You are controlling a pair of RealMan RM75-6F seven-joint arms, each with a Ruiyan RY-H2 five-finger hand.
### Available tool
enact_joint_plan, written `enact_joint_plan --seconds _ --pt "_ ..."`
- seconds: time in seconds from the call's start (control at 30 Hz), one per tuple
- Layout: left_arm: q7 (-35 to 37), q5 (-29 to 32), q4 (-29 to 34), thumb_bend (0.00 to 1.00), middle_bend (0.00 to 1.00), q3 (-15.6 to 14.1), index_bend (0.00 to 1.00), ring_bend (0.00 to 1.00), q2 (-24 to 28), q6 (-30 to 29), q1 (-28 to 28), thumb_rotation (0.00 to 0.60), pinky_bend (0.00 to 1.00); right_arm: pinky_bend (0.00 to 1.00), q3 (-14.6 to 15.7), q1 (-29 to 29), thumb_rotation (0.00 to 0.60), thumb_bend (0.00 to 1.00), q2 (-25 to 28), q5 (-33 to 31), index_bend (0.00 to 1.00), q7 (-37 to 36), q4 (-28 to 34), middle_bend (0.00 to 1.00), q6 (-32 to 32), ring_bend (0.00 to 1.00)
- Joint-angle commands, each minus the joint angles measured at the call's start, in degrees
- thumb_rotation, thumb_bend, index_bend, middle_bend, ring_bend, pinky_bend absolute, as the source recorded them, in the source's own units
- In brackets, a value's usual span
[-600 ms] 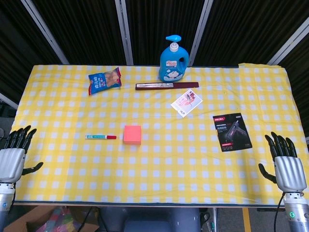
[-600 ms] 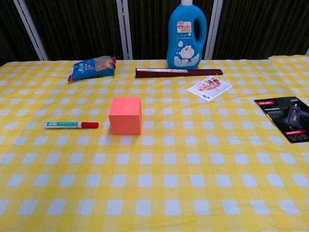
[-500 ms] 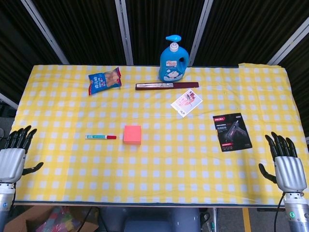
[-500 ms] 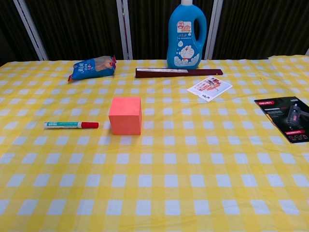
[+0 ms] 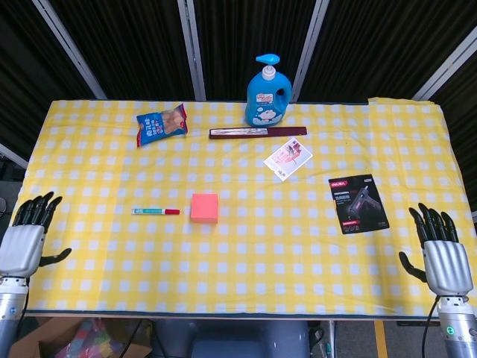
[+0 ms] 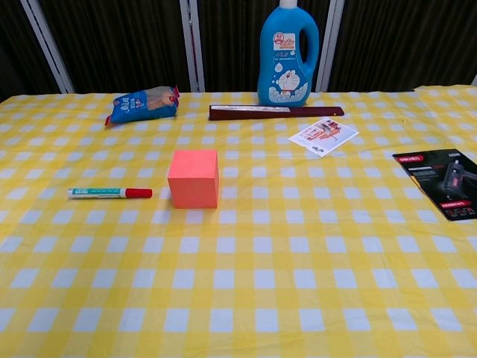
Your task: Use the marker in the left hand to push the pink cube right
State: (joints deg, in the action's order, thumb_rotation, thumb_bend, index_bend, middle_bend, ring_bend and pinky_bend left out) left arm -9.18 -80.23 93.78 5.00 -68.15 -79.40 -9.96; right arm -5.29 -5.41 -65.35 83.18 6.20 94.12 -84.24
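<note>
Our left hand (image 5: 22, 242), released with fingers spread, is creeping inward at the table's left edge toward the marker (image 5: 156, 212), which is lying lengthwise left-to-right, red cap pointing at the pink cube (image 5: 204, 208) just beside it.

A yellow-and-white checked tablecloth (image 5: 246, 253) is spread over the table. At the far edge, a blue pump bottle (image 5: 267, 92) with a cartoon label is stood upright. Just in front of it, a long dark red bar (image 5: 257, 133) is laid flat, parallel to the far edge. To the left, a blue snack bag (image 5: 161, 124) is seen lying tilted. A small printed card (image 5: 288, 158) is placed near the bar's right end, and a black glue-gun package (image 5: 358, 203) is laid further right.
</note>
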Motion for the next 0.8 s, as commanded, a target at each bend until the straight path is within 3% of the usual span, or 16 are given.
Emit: enact_joint_plan --seconds 0.03,0.13,0.27,0.37,0.63,0.8 --pt "-2.36 2.87 0.82 0.07 0.00 1.90 0.01 0.00 -0.67 2.95 -2.39 0.600 0.05 0.00 0.04 0.04 0.600 0.38 0.00 0.13 0.00 -0.01 -0.02 0.00 -0.13 0.00" --pt "-5.40 6.92 1.33 0.09 0.00 4.32 0.07 0.00 -1.87 6.60 -5.50 0.600 0.07 0.00 0.08 0.07 0.600 0.38 0.02 0.27 0.00 -0.17 -0.06 0.00 -0.19 0.00" --pt "-9.10 11.19 0.22 0.18 0.06 6.83 0.31 0.00 -4.71 9.81 -9.22 0.600 0.10 0.00 0.10 0.01 0.600 0.38 0.06 0.38 0.00 -0.34 -0.12 0.00 -0.12 0.00" --pt "-11.88 15.30 -0.75 0.22 0.07 8.45 0.39 0.00 -7.30 12.40 -12.01 0.600 0.10 0.00 0.05 0.00 0.600 0.38 0.10 0.38 0.00 -0.58 -0.15 0.00 -0.13 0.00" --pt "-21.29 24.59 -5.50 0.26 0.08 10.07 0.45 0.00 -14.83 15.98 -18.53 0.600 0.10 0.00 0.06 -0.02 0.600 0.38 0.20 0.36 0.00 -1.21 -0.17 0.00 0.02 0.00" --pt "-23.86 27.02 -7.12 0.28 0.08 10.14 0.46 0.00 -18.03 16.12 -20.61 0.600 0.10 0.00 0.06 -0.05 0.600 0.38 0.23 0.44 0.00 -1.43 -0.19 0.00 0.03 0.00"
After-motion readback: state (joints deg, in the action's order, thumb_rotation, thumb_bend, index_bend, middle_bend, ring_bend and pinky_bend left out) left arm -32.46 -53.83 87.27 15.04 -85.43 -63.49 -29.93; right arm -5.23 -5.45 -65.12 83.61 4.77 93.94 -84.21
